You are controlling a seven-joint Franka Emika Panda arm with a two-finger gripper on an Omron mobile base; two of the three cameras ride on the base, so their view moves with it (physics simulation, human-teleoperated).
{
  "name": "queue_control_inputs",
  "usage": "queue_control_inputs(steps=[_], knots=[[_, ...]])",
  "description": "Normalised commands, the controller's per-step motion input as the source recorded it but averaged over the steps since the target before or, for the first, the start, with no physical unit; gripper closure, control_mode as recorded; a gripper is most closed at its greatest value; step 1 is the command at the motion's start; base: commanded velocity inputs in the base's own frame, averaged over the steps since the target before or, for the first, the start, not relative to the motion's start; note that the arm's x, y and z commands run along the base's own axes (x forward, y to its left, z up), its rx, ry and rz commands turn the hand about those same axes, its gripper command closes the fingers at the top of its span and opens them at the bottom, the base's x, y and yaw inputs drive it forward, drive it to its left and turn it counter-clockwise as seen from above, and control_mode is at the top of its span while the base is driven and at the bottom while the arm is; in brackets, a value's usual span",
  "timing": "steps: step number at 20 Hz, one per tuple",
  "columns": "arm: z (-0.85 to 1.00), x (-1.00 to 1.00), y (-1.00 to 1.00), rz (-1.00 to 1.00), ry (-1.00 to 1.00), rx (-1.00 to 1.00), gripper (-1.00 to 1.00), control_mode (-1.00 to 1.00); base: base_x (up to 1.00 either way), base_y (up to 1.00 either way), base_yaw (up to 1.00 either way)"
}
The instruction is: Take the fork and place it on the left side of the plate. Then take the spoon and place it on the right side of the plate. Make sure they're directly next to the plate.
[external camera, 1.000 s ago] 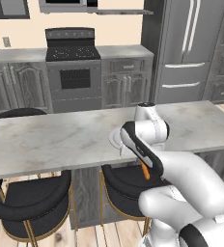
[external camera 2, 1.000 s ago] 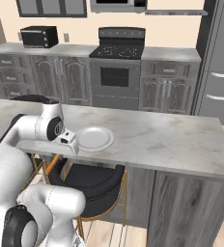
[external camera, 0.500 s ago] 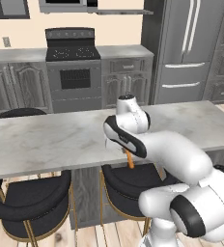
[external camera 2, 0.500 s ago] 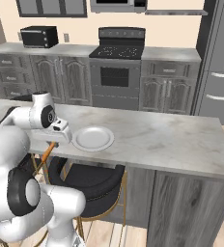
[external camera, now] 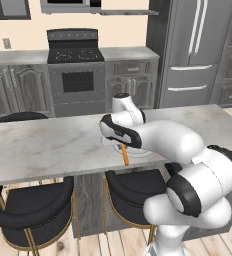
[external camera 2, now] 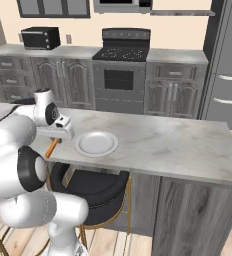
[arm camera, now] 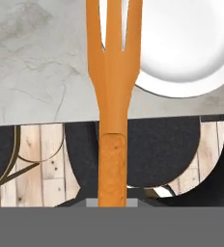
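My gripper [external camera 2: 58, 138] is pinched tight on the fork [arm camera: 113, 96], which I hold over the near edge of the counter [external camera: 48, 145] just to the left of the plate [external camera 2: 96, 143]. In my hand view the fork runs straight up the middle: its rough orange handle rises from between my fingertips, widens into the neck and splits into tines that reach past the top of the view. Behind the tines lies the plate's [arm camera: 186, 43] white rim, and the rest of the plate sits to the right of them, so from here I cannot tell whether fork and plate touch. Below the counter edge I see wooden floor and the dark seat of a stool [arm camera: 157, 144] with a thin gold frame. From the left base view the fork [external camera: 124, 153] shows as a short orange bar slanting down below my hand, its lower end over the counter's front edge, with the plate [external camera: 138, 151] mostly hidden behind my forearm. From the right base view the fork's [external camera 2: 52, 147] handle pokes out toward the near edge, beside the plate and apart from it by a narrow strip of counter. Black stools [external camera: 30, 210] stand under the overhang
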Motion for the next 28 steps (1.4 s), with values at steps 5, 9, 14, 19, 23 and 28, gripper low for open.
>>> queue_control_inputs(steps=[5, 9, 14, 19, 23, 28], knots=[[-0.12, 0.48, 0.03, 0.0, -0.09, 0.02, 1.0, -1.0, 0.0, 0.0, 0.0], [-0.1, 0.5, 0.16, 0.0, -0.12, 0.02, 1.0, -1.0, 0.0, 0.0, 0.0], [-0.16, 0.4, 0.24, 0.0, -0.07, 0.03, 1.0, -1.0, 0.0, 0.0, 0.0], [-0.32, 0.31, 0.06, 0.0, -0.02, 0.03, 1.0, -1.0, 0.0, 0.0, 0.0], [-0.32, 0.22, 0.0, 0.0, 0.0, 0.07, 1.0, -1.0, 0.0, 0.0, 0.0], [-0.1, 0.28, 0.01, 0.0, 0.0, 0.04, 1.0, -1.0, 0.0, 0.0, 0.0]])
